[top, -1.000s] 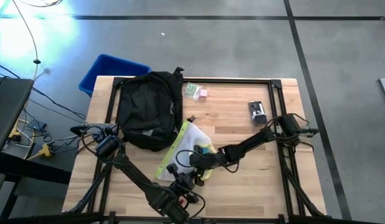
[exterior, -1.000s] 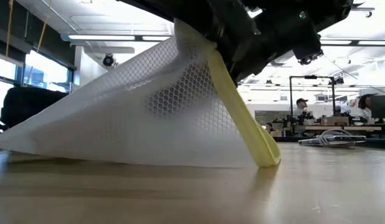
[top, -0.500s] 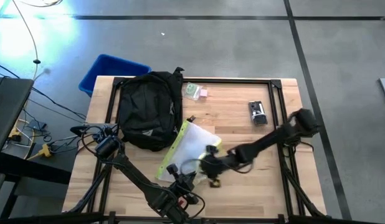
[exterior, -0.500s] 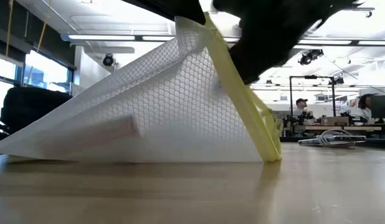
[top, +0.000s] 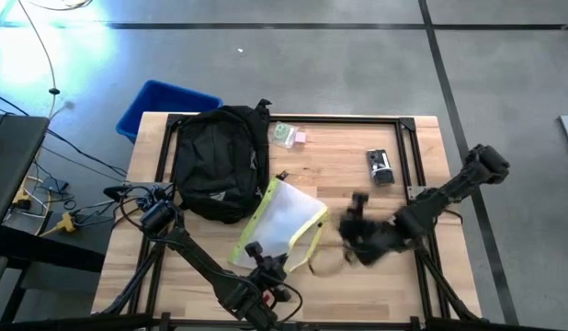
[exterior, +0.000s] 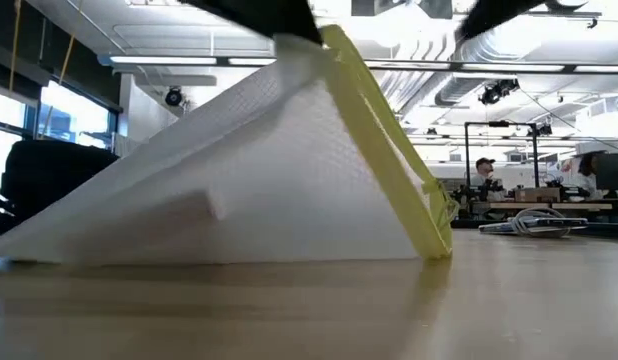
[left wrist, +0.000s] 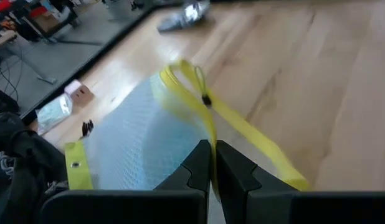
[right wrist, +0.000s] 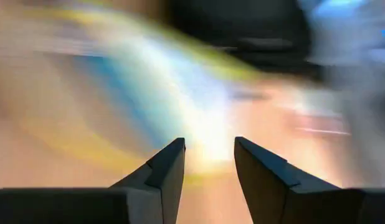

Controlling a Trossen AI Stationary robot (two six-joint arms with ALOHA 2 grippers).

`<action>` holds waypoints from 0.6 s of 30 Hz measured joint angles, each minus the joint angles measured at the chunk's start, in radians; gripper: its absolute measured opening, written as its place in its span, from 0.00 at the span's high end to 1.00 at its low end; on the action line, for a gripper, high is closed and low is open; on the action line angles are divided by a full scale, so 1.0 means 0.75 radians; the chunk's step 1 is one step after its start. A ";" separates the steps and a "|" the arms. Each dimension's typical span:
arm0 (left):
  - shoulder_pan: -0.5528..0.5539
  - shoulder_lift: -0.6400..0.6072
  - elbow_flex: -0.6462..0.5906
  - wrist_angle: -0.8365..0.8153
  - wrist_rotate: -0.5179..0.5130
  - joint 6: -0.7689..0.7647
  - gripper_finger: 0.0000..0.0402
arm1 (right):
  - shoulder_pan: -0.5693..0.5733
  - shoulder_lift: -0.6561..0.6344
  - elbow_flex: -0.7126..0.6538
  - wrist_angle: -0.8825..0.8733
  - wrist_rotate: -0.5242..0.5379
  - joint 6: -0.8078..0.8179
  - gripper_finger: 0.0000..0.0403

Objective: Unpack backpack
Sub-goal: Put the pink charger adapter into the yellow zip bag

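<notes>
Pinching the clear pouch [left wrist: 136,149] by its yellow edge, the closed left gripper [left wrist: 212,163] props it up. Apparently steadying it, while the right gripper [right wrist: 209,163] hangs part-open and empty beside it, the backpack [top: 220,161] untouched.

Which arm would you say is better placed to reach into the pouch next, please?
Probably the right: its fingers are parted and empty, just beside the pouch. The left fingers are shut on the pouch's edge, holding it up.

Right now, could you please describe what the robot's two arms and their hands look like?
Both arms are dark, slim, jointed tubes with black cables looped along them. The left hand ends in two black, angular, wedge-shaped fingers. The right hand has the same dark, tapered fingers. I see no markings on either.
</notes>
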 joint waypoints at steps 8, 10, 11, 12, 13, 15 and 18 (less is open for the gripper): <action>0.001 0.000 0.000 -0.126 0.077 0.055 1.00 | -0.833 0.008 -0.127 0.537 -0.584 -0.528 0.69; 0.002 -0.004 0.000 -0.145 0.079 0.054 1.00 | -1.001 0.022 -0.178 0.734 -0.864 -0.543 0.69; 0.004 -0.004 0.000 -0.151 0.080 0.049 1.00 | -1.071 0.032 -0.198 0.796 -0.963 -0.542 0.69; 0.004 -0.004 0.000 -0.153 0.080 0.045 1.00 | -1.129 0.042 -0.214 0.844 -1.037 -0.543 0.69; 0.004 -0.005 0.000 -0.157 0.080 0.043 1.00 | -1.179 0.053 -0.227 0.894 -1.089 -0.543 0.69; 0.007 -0.009 0.000 -0.161 0.082 0.043 1.00 | -1.253 0.077 -0.250 0.992 -1.134 -0.527 0.68; 0.017 -0.026 0.000 -0.174 0.083 0.043 1.00 | -1.329 0.134 -0.261 1.078 -1.130 -0.524 0.65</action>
